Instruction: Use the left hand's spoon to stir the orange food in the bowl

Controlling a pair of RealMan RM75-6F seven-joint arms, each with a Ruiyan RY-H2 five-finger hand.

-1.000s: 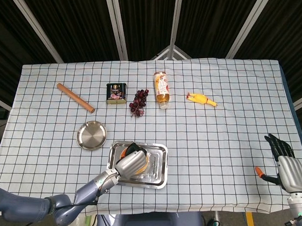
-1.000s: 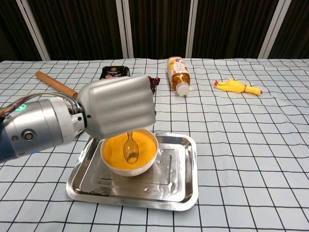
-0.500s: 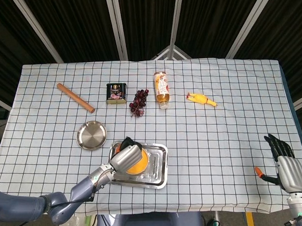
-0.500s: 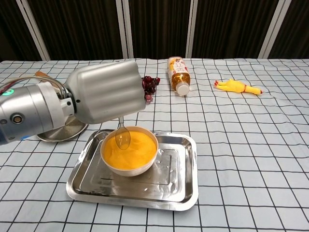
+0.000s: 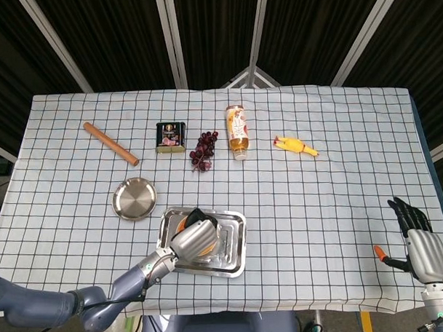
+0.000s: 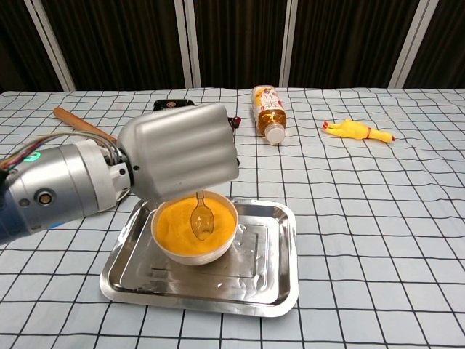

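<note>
A white bowl (image 6: 193,248) of orange food (image 6: 174,223) stands in a steel tray (image 6: 269,280) near the table's front edge. My left hand (image 6: 178,160) hovers right over the bowl and grips a clear spoon (image 6: 200,217), whose tip dips into the orange food. From the head view the left hand (image 5: 192,238) covers most of the bowl, with a sliver of orange food (image 5: 207,246) showing. My right hand (image 5: 417,241) rests open at the table's front right corner, holding nothing.
A round steel plate (image 5: 134,199) lies left of the tray (image 5: 229,260). Along the far side lie a wooden rolling pin (image 5: 110,143), a dark tin (image 5: 170,136), grapes (image 5: 203,150), a tipped bottle (image 5: 237,131) and a yellow rubber chicken (image 5: 295,146). The right hand's thumb has an orange tip.
My left hand has swung right and toward the front, back over the bowl. The spoon has moved from left of centre to the middle of the orange food. The right hand stays still.
</note>
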